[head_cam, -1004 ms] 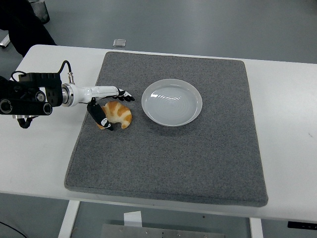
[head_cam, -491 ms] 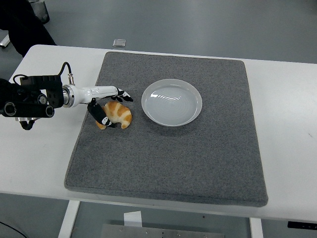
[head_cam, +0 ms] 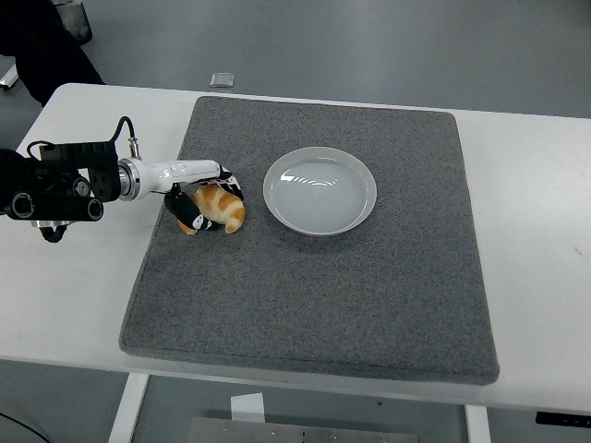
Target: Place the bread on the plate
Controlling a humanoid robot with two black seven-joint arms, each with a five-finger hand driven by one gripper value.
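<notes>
Here, in the head view, a white table [head_cam: 83, 277] carries a large grey felt mat [head_cam: 314, 295] that covers most of its middle. The left arm [head_cam: 55, 180] comes in from the left edge, black at the forearm with a white wrist section, and reaches over the mat's left border. Its left hand [head_cam: 201, 201] is wrapped around the bread [head_cam: 218, 207], a golden-brown croissant: black fingers [head_cam: 231, 184] curl over the top of the pastry, and the thumb presses in from the near-left side, so the digits are clamped on it. The croissant sits at the left part of the mat, in the upper half; whether it rests on the felt or is raised just off it cannot be told from this angle.

The plate [head_cam: 320, 190], a round white shallow dish, lies on the mat just to the right of the bread, near but apart from it, with a strip of grey felt between them. Nothing lies on the plate.

Beyond the table's far edge, a small pale square object [head_cam: 222, 79] lies on the grey floor. A dark shape [head_cam: 42, 46] fills the upper left corner; what it is cannot be made out. The right arm does not appear.
</notes>
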